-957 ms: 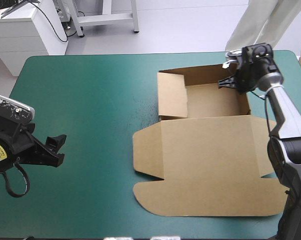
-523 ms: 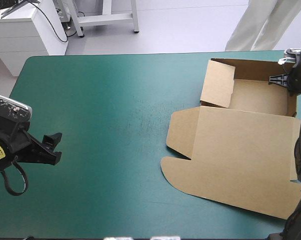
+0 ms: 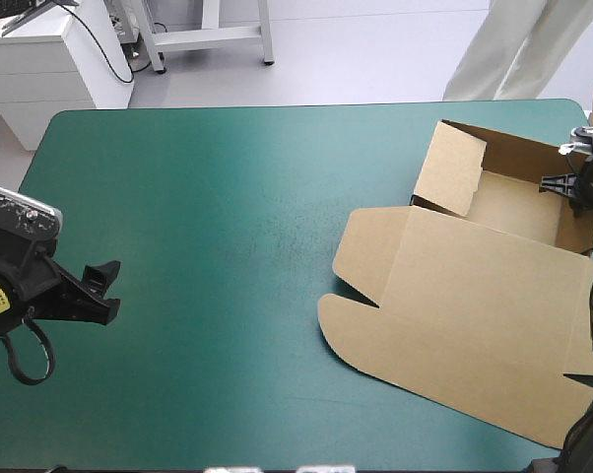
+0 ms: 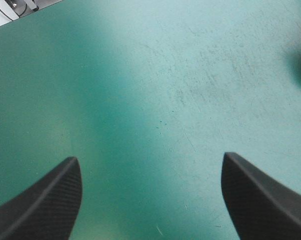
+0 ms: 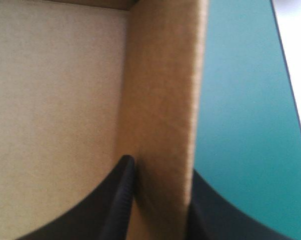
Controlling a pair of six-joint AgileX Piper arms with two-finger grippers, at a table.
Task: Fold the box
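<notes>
Box (image 3: 474,315) lay at the right end of the teal-green cover (image 3: 198,197), tray walls up, lid flat beside the tray. Light, stiff board; would probably slide easily and bend at its scores, so best held by a wall edge. Right gripper (image 5: 158,175) was opening around the box's right wall, one black finger inside, one outside. Left gripper (image 3: 107,291) hovered high, well apart from the box, fingers spread, empty.

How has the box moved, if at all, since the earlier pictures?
Yes. The box has slid toward the table's right edge and turned clockwise, pulled by the right gripper shut on its wall.
</notes>
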